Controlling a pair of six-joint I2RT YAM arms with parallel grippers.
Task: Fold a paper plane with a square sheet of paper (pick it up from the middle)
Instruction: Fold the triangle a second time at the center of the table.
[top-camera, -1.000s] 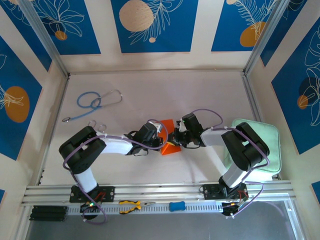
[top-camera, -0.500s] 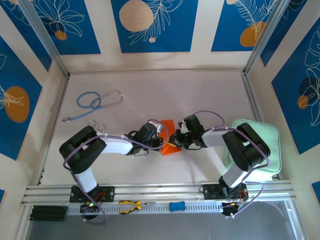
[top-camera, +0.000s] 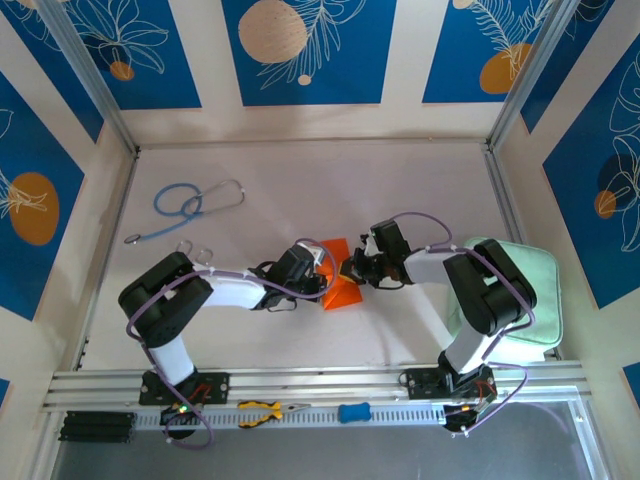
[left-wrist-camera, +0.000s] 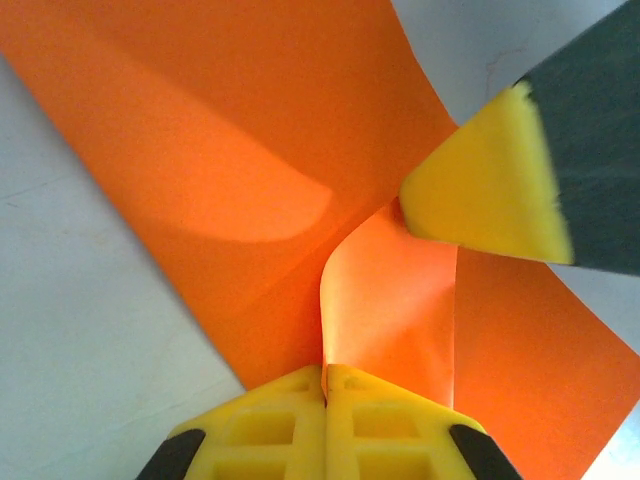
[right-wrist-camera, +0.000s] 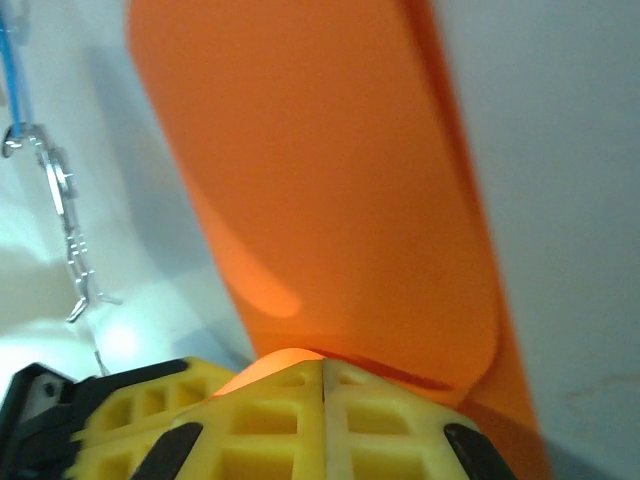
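**Item:** square sheet of paper (top-camera: 342, 295), bright orange, thin, matte, unmarked. Lies on the pale counter (top-camera: 300, 180) just left of the pale green pad (top-camera: 535, 300), between the two tools. It is partly flat and partly lifted, not yet a dart shape.

**Form:** in the left wrist view, a narrow flap of the sheet (left-wrist-camera: 230, 150) stands up from the middle in a soft curl with no hard crease. The flat part around it is smooth and carries a faint shadow. In the right wrist view the sheet (right-wrist-camera: 330, 180) bows in a rounded lobe with crisp, straight edges.

**Left tool** (left-wrist-camera: 325, 385): yellow ribbed fingers clenched together, grasping the base of the raised flap.

**Right tool** (right-wrist-camera: 323, 375): on the pad's side of the sheet, fingers clenched. Its yellow tip (left-wrist-camera: 480, 190) touches the flap's upper corner. Whether any paper is caught between the fingers cannot be told.

**Step, as judged:** an early fold, made from the middle pinch.

**Handling advice:**
- Keep the pinch low and steady.
- Draw the flap over so the edges meet squarely.
- Press the crease flat against the counter with the closed tip.
- Avoid pulling in opposite directions, since paper this thin is likely to tear or crumple.

**Also present:** blue stethoscope (top-camera: 190, 205), far left of the pad and well apart from it.
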